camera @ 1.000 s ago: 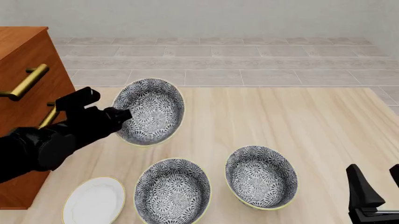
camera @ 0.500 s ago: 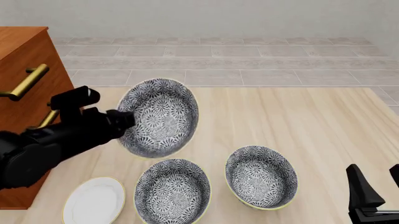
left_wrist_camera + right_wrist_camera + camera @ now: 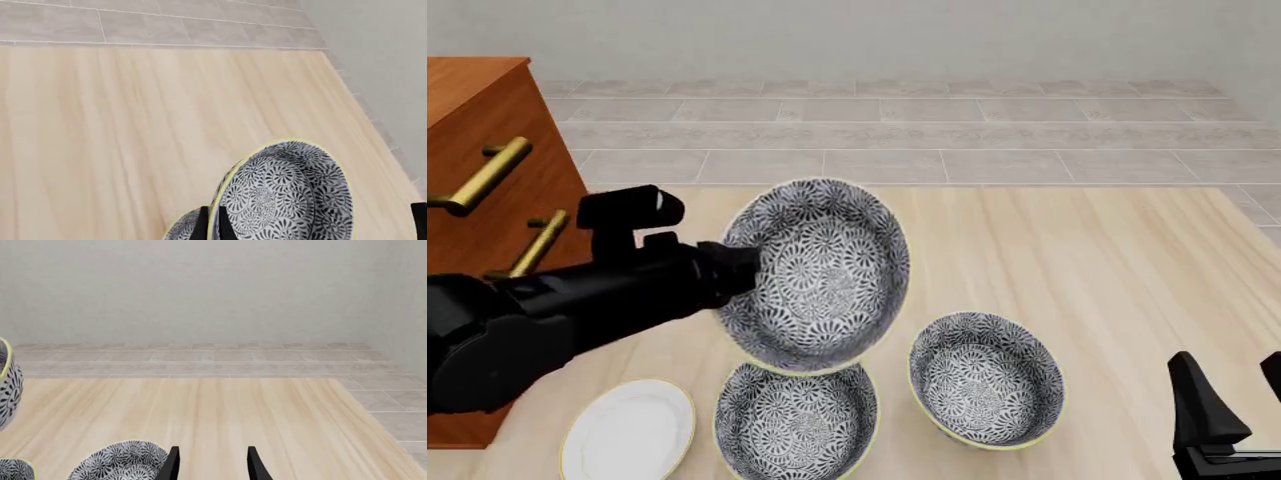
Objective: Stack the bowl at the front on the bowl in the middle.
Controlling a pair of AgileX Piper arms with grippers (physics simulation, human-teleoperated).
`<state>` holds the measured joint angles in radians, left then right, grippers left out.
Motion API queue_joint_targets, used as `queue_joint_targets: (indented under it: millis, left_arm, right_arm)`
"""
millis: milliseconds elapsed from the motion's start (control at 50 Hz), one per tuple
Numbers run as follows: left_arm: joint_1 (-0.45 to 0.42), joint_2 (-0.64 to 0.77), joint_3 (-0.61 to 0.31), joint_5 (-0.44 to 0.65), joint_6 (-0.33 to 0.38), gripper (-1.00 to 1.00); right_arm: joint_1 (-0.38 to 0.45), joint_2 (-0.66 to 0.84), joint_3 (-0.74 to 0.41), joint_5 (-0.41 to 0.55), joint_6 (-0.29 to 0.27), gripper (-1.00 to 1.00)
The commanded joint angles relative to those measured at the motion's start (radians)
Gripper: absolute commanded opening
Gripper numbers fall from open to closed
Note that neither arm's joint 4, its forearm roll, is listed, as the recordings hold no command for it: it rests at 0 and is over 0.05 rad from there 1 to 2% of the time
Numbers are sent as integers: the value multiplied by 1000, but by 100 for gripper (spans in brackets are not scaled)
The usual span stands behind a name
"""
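— Left gripper [image 3: 741, 265]?
— Clamped on the rim of the bowl at the front [image 3: 821, 275]. Lifted clear of the desk [image 3: 1094, 240], tipped so that the patterned inside faces the front camera.
— And the bowl in the middle [image 3: 988, 380]?
— Down on the desk, lower than the left gripper and off toward the right arm's side. Apart from the lifted bowl.
— Anything else close by?
— A third bowl [image 3: 797, 420] right under the lifted one, far rim hidden by it. A white plate [image 3: 627, 430] beneath the left arm. A wooden cabinet [image 3: 481, 110] behind that arm.
— Right gripper [image 3: 1238, 400]?
— Low down, fingers spread, nothing between them. Bowl in the middle just ahead, to its left.
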<state>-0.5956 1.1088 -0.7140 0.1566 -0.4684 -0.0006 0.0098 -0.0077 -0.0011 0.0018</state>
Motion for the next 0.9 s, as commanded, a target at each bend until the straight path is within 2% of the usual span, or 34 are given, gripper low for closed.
queue_joint_targets:
  millis: [20,420,900]
  left_arm:
    - [-95,33,-69,19,7,-100]
    - [-195,137,-165,7,35,-100]
    - [-244,251,-196,-45,49,-100]
  right_arm:
    - [1,1,2,-2,-1,100]
    - [0,0,2,-2,-1,100]
    - [0,0,2,-2,-1,100]
